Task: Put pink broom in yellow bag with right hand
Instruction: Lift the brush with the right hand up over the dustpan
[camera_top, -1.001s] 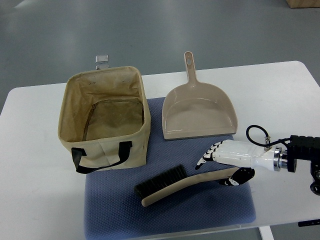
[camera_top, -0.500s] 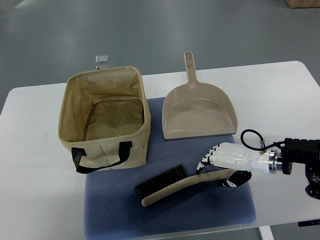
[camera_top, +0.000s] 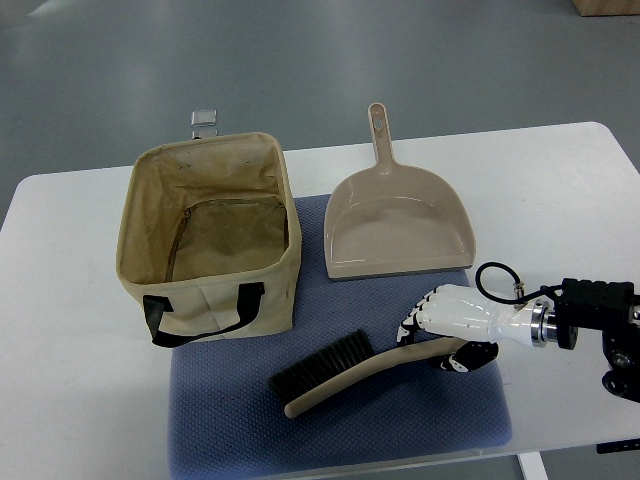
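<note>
While the right hand (camera_top: 445, 325) is at the handle end of the broom (camera_top: 365, 368), its fingers (camera_top: 415, 318) curl over the handle from above and the thumb sits under it, so I judge the grip is closing but not yet firm. To do this step well, the hand should wrap the handle fully before it lifts, because the long brush end can swing down. The broom lies on the blue mat (camera_top: 340, 425), just in front of the bag (camera_top: 210, 235). The bag stands open and holds nothing. The dustpan (camera_top: 395, 225) beside it also holds nothing.
</note>
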